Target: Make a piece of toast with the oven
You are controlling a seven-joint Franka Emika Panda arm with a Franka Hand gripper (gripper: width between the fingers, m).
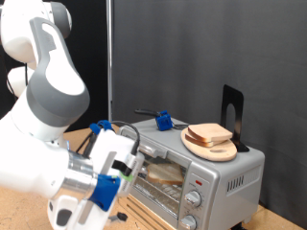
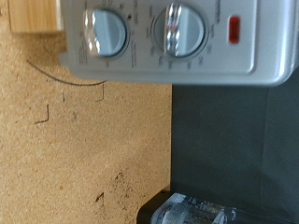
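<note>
My hand (image 1: 107, 182), white w/ blue parts, sits low at the exterior view's left, right in front of the small boxy silver-grey toaster oven (image 1: 225, 172), close to its glass door. Can't tell from either pic how far the fingers are spread, or whether anything's between them; the exterior view shows only the hand's body and the wrist view catches only a blurred dark bit of it at one edge. So no claim of a grip.

The oven stands on the brown corkboard-like worktop (image 2: 84, 140), towards the exterior view's right. Through the door I make out a pale slice, prob. the piece of toast (image 1: 165, 173), lying flat on the rack inside, so it looks already loaded. It lies just to the exterior view's right of my hand, behind the glass, flat face up.

On the oven's roof, far right, there's a round wooden plate (image 1: 213, 148) w/ a stack of bread slices (image 1: 209, 134), not the one I'm after. A blue clip-like thing (image 1: 164, 121) also sits on the roof, nearer the middle.

What matters most: wrist cam looks straight at the oven's control panel, w/ two round metal knobs (image 2: 105, 34) (image 2: 179, 28) side by side and the red light (image 2: 233, 30) just beyond them. Knobs are near, not touching me as far as I can see. In the exterior view they're at the oven's right front, to the right of my hand w/ the door between.
</note>
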